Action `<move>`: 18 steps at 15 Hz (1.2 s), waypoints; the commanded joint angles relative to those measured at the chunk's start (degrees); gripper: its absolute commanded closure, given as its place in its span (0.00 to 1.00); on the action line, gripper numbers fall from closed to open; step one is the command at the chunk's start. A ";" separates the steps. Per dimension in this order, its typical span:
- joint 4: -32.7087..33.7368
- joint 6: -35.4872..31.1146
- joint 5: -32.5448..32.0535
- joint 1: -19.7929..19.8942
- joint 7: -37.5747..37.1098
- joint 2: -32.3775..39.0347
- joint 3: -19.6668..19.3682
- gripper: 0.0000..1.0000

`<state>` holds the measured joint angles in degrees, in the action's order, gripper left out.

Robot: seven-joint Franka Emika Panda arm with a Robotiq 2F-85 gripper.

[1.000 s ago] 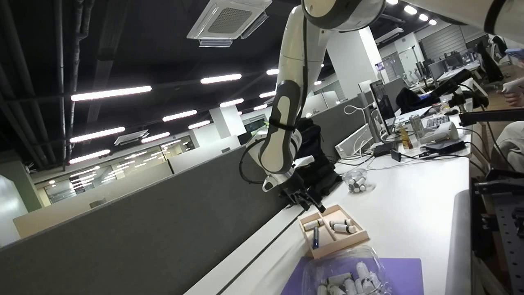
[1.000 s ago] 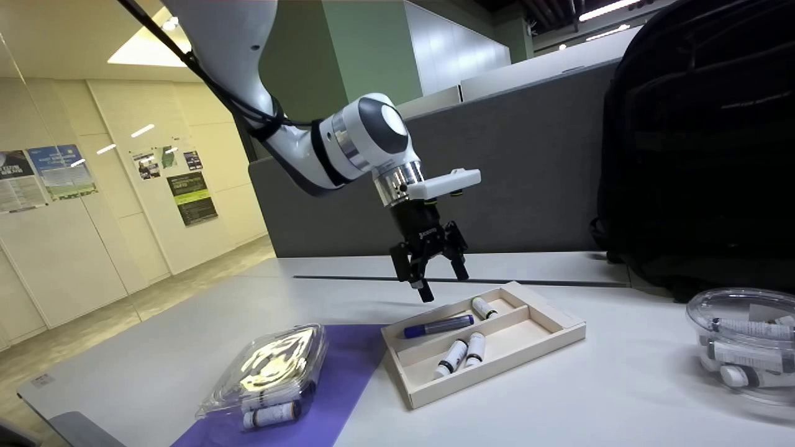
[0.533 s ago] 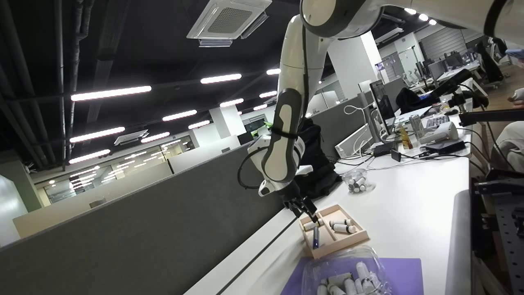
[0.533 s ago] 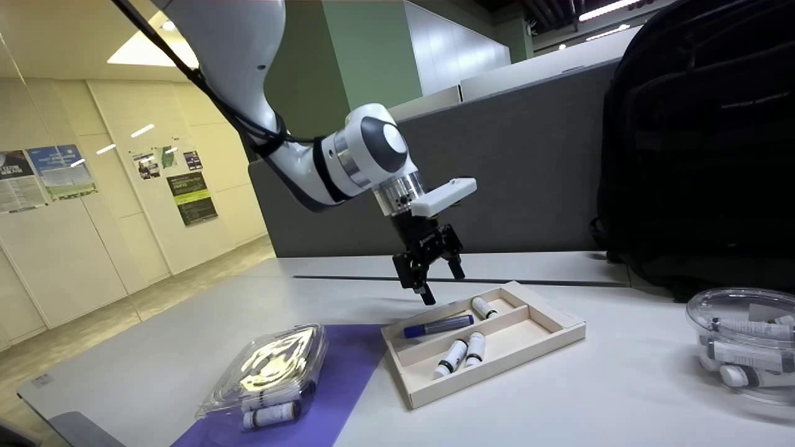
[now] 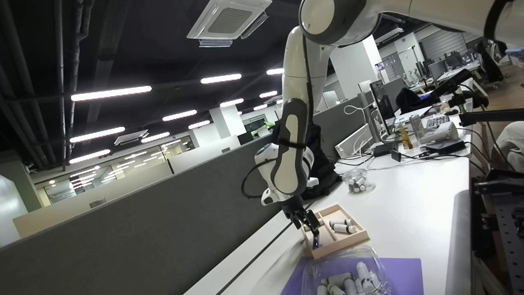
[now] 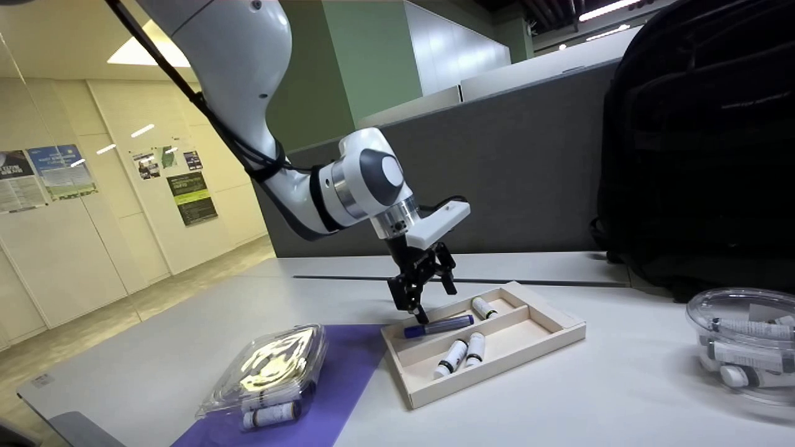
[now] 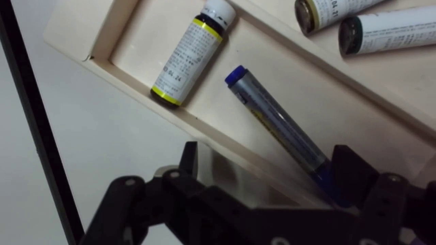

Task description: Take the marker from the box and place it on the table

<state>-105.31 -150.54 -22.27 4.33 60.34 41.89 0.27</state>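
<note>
Wrist view: marker (image 7: 289, 134) lies on the floor of the box (image 7: 323, 102), sharing a compartment with a yellow-banded vial (image 7: 189, 61), the two apart. The gripper (image 7: 266, 146) holds nothing, jaws spread wide; one finger hides part of the marker's blue cap, the other shows outside the box wall. In an exterior view the box sits on the table (image 6: 528, 397), and the lower fingertip meets the marker's outline near the cap; touching or just above, cannot tell. The other compartment holds two more vials (image 6: 476, 349). In an exterior view the arm (image 5: 291, 164) reaches down over the box, and the gripper covers part of the marker; a purple mat (image 5: 405, 274) is next to the box. Status, my judgement: approach close to complete, task otherwise undone. Marker not yet grasped, not lifted, not on the table. Left to do: probably shift so the fingers straddle the barrel, close, raise it over the wall, set it down on the table, let go.
</note>
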 commanded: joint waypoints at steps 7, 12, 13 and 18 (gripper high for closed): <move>-8.51 -2.08 2.18 0.96 -5.78 -4.56 -0.62 0.00; -8.38 -2.83 2.17 0.96 -6.87 -3.68 -0.83 0.00; -8.30 -3.25 1.88 0.82 -6.91 -3.61 -0.90 0.00; -7.31 -4.02 2.07 1.17 -6.08 -2.96 -0.52 0.00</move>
<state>-112.73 -154.01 -20.06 5.19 55.22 38.90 -0.37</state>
